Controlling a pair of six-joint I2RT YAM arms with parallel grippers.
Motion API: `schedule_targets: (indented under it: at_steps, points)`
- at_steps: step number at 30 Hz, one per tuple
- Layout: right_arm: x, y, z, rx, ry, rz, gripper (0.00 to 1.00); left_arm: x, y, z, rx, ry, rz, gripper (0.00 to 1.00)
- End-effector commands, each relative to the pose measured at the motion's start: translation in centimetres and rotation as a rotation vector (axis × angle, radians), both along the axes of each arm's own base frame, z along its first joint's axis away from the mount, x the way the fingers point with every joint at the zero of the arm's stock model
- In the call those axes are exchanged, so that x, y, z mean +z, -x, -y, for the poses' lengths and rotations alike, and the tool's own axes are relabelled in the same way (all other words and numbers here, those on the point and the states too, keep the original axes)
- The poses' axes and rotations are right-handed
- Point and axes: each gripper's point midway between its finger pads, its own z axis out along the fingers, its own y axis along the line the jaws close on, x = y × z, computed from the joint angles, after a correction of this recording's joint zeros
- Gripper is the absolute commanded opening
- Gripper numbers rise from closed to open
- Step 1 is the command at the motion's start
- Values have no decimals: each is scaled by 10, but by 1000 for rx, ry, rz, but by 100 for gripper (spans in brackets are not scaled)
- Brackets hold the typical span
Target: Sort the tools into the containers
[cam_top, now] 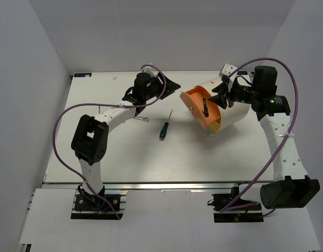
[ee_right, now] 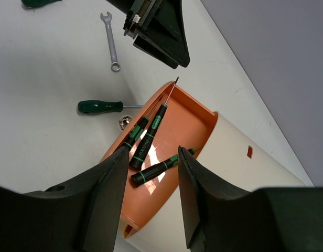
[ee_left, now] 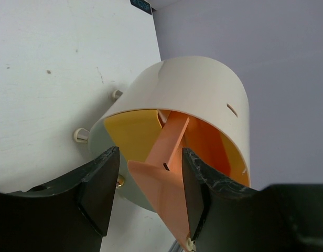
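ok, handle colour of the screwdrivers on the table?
Green; the screwdrivers show best in right wrist view.

Green screwdriver (cam_top: 164,127) beside drum (cam_top: 230,113)

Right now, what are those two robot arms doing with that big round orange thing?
They are sorting tools into the cream drum, which is tipped on its side. Three screwdrivers already lie in its pulled-out orange compartment. Two green-handled screwdrivers and a silver wrench are out on the table. The left claw and the right claw are both open and empty, close to the drum.
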Motion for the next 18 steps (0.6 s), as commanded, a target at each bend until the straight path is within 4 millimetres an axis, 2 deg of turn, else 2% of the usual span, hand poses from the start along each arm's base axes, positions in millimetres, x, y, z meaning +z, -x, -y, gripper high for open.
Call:
schedule_targets:
  at_steps: [1, 6, 13, 18]
  points:
    - [7, 2, 2, -9, -3, 36, 48, 19, 2, 15, -55, 50, 28, 61]
    - [8, 2, 3, -14, 0, 41, 49, 9, 4, 19, -60, 36, 4, 60]
    - [5, 1, 4, -16, 2, 35, 49, 12, 3, 30, -82, 53, 9, 59]
    - [4, 2, 5, -18, 5, 36, 49, 16, 2, 35, -91, 69, 13, 54]
